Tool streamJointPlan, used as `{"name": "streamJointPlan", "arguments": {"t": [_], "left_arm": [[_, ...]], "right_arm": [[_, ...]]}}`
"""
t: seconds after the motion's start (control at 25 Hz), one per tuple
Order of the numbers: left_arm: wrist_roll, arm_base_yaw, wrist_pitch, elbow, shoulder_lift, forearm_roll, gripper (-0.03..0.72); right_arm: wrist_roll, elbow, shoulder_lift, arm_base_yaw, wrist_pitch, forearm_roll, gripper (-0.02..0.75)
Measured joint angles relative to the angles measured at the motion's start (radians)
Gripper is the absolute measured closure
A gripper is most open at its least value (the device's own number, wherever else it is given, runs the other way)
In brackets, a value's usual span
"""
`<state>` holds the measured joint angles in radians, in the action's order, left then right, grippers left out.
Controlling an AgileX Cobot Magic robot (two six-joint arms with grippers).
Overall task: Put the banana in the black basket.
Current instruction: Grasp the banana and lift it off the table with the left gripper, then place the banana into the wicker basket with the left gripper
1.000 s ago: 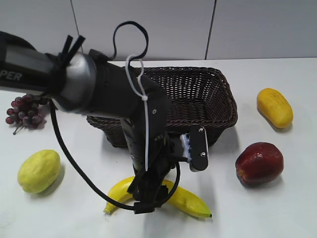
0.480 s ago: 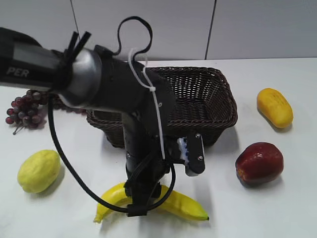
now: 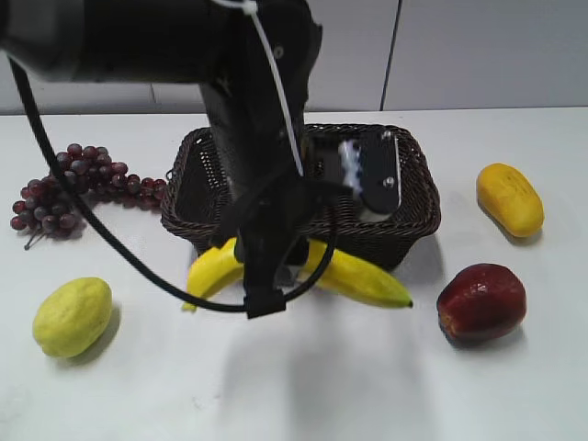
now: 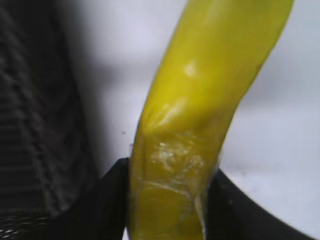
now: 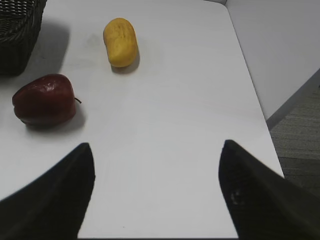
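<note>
The black basket point(image 3: 404, 197) sits just behind the left fingers point(image 3: 266, 266), its near wall still between them and the open interior, so the carried fruit likely needs more height to clear the braided rim. The banana point(image 3: 354, 274) hangs crosswise off the surface point(image 3: 367, 386), clamped mid-body by the left fingers, which balances its two ends. The right fingers point(image 5: 155, 195) are spread apart, empty, well away from the red apple point(image 5: 44, 100).
</note>
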<state>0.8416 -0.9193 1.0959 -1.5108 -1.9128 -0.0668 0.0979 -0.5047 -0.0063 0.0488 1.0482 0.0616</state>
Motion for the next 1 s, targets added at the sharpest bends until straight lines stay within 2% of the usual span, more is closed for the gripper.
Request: {"name": "streamJointPlan", "arguments": {"t": [0.28,0.68,1.0], "left_arm": [[0.0,0.016,-0.085,-0.145,0.008,0.195,0.377],[0.0,0.125,-0.495,-0.169,-0.044,0.283,0.377],[0.0,0.168,-0.559,-0.17,-0.177,0.292,0.377]], "right_arm": [[-0.001,0.0,0.0,0.0,0.0,0.0,0.148],[0.0,0.0,0.0,0.0,0.0,0.0,0.148],[0.0,0.0,0.0,0.0,0.0,0.0,0.148]]}}
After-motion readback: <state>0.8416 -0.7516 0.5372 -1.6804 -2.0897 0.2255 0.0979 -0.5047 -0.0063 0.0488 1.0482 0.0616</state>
